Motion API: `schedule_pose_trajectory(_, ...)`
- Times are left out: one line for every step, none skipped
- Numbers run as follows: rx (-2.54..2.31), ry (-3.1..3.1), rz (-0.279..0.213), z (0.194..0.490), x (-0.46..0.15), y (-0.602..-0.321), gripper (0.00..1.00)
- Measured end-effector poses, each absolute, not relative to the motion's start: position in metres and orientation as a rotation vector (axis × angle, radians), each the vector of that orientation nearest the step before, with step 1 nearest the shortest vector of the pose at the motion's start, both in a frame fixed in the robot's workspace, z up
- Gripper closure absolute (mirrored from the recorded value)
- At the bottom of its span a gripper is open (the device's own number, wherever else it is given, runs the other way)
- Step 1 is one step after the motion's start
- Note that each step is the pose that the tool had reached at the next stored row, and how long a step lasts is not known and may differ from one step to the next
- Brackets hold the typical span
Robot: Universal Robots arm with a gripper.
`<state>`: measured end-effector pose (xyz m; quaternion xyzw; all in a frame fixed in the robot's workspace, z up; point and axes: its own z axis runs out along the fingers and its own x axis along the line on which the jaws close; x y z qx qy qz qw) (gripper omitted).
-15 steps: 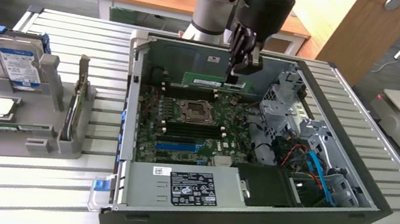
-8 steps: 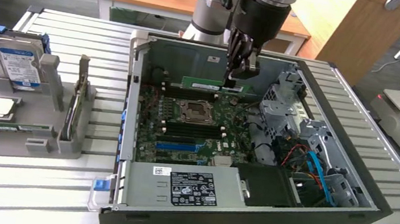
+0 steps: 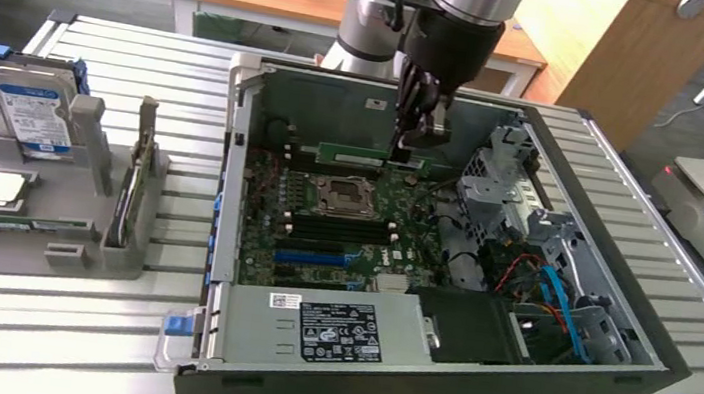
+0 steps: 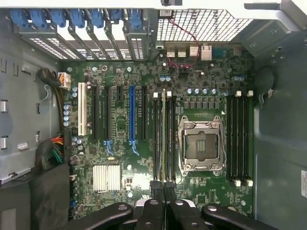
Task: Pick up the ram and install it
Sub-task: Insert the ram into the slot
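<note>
The claw [image 3: 415, 140] is pinched shut on the ram [image 4: 164, 129], which runs edge-on straight ahead of it along the memory slots [image 4: 157, 139], CPU socket [image 4: 201, 146] just beside. Its lower edge is hidden; it seems not fully seated.

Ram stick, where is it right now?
Wrist view: the ram stands edgewise over the slots beside the processor socket, held in the pincer, inside the computer case.
</note>
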<state>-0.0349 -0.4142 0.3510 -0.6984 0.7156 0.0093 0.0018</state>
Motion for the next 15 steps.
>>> schedule_pose_trajectory(-2.191, 2.246, 0.029, 0.349, -0.035, -0.414, 0.88)
schedule_pose_trajectory(-2.191, 2.246, 0.029, 0.348, -0.035, -0.414, 0.88)
schedule_pose_trajectory(-2.191, 2.246, 0.029, 0.347, -0.035, -0.414, 0.88)
schedule_pose_trajectory(-2.191, 2.246, 0.029, 0.345, -0.035, -0.414, 0.88)
schedule_pose_trajectory(-2.191, 2.246, 0.029, 0.344, -0.035, -0.414, 0.88)
schedule_pose_trajectory(-2.191, 2.246, 0.029, 0.342, -0.035, -0.414, 0.88)
schedule_pose_trajectory(-2.191, 2.247, 0.029, 0.341, -0.035, -0.414, 0.88)
schedule_pose_trajectory(-2.19, 2.247, 0.029, 0.339, -0.035, -0.414, 0.88)
schedule_pose_trajectory(-2.19, 2.247, 0.029, 0.338, -0.035, -0.414, 0.88)
schedule_pose_trajectory(-2.19, 2.247, 0.029, 0.336, -0.035, -0.414, 0.88)
schedule_pose_trajectory(-2.19, 2.247, 0.029, 0.335, -0.035, -0.414, 0.88)
schedule_pose_trajectory(-2.19, 2.248, 0.029, 0.334, -0.035, -0.414, 0.88)
schedule_pose_trajectory(-2.189, 2.248, 0.029, 0.332, -0.035, -0.414, 0.88)
schedule_pose_trajectory(-2.189, 2.248, 0.029, 0.331, -0.035, -0.414, 0.88)
schedule_pose_trajectory(-2.189, 2.249, 0.029, 0.329, -0.036, -0.414, 0.88)
